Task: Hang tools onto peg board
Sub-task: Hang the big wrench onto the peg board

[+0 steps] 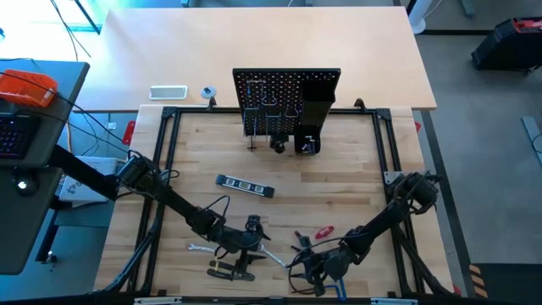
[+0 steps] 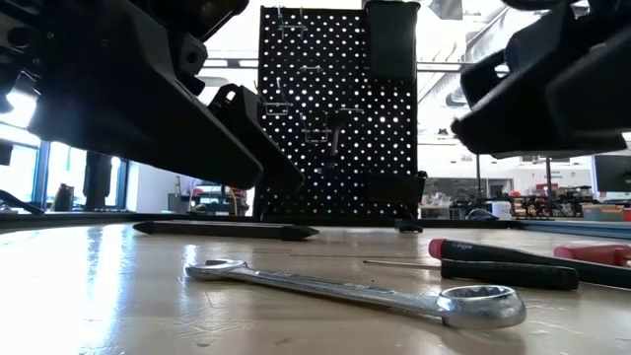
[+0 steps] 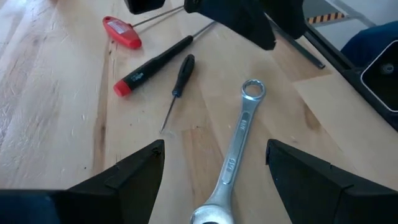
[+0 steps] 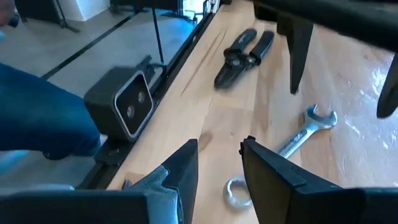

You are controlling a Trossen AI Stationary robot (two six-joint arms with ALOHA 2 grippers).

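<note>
Two dark arms reach in from the left and right sides of the table in the high view, where we see the left gripper [image 1: 248, 243] above a silver wrench [image 1: 273, 254] and the right gripper [image 1: 320, 271] low by the front rail, while the peg board [image 1: 286, 103] stands upright well apart at the far side, the dark level [image 1: 245, 185] lying between it and the arms. At table height we find the same wrench [image 2: 360, 292] flat in the foreground, a black-handled screwdriver [image 2: 503, 265] beside it, and the board [image 2: 335, 108] behind, a few items already on its hooks. Past the left wrist we look down on the wrench [image 3: 236, 152] lying between spread fingers [image 3: 134, 174] that touch nothing: released and empty. Past the right wrist we see fingers [image 4: 180, 171] partly closed with a bare gap between them, gripping nothing, the pliers [image 4: 242, 53] lying farther off. We judge the risk to be a flat wrench skidding or pivoting away if the left jaws close off-centre, and two arms this close could clash.
</note>
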